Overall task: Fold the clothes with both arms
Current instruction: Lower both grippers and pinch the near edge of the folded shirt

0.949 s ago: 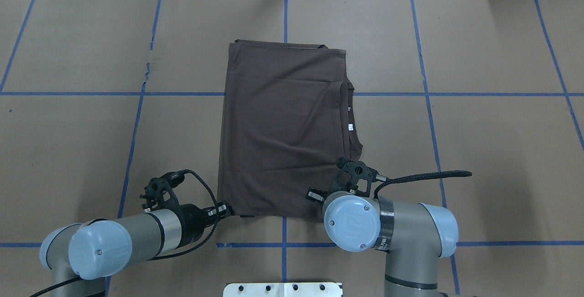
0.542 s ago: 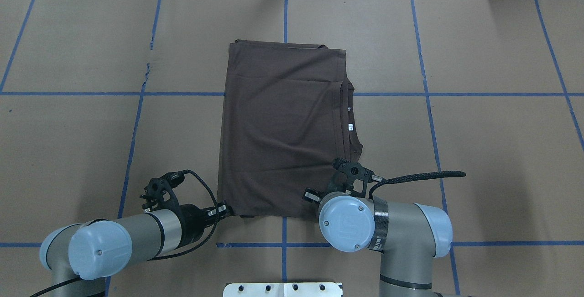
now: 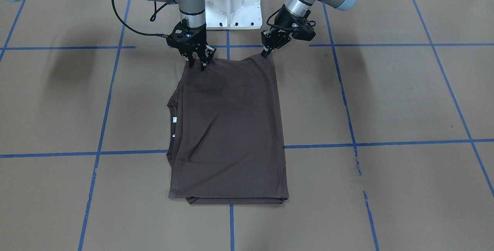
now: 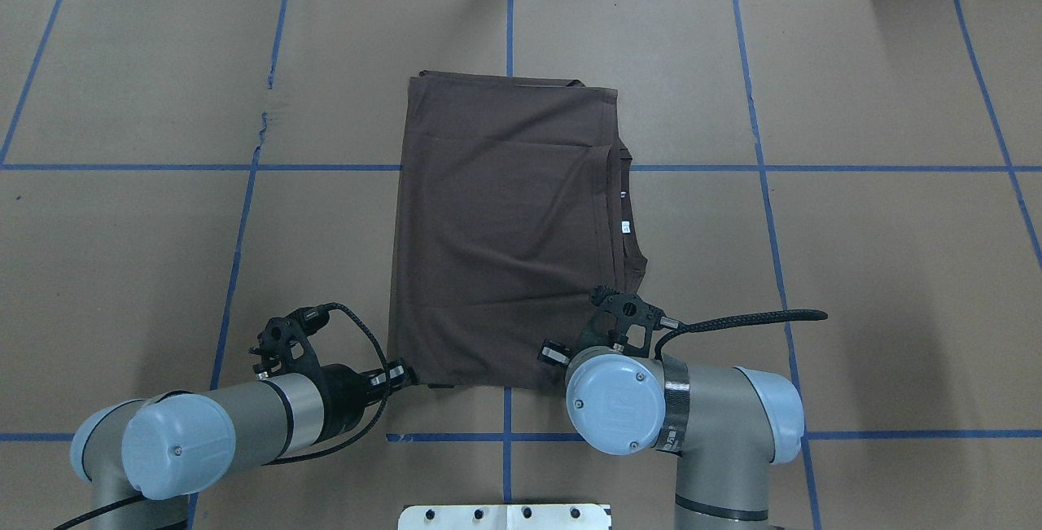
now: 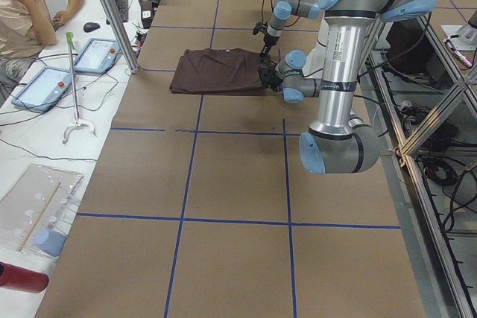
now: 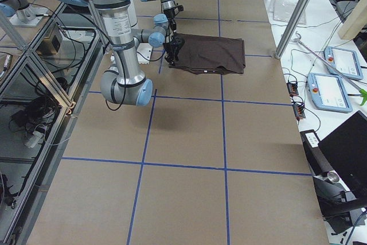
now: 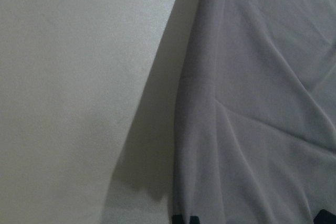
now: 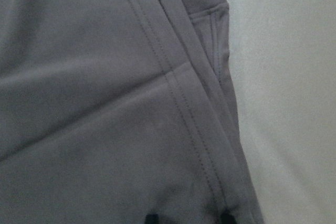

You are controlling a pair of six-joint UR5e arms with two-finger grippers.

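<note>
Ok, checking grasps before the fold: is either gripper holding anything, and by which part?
Cannot be told: the left gripper meets the T-shirt at its robot-side corner; the right gripper, fingers spread, rests on that hem.

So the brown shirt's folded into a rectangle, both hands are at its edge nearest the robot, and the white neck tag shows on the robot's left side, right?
Not quite. The white neck tag shows on the robot's right side of the shirt, as the overhead exterior view makes plain. The rest of what you said holds.
</note>
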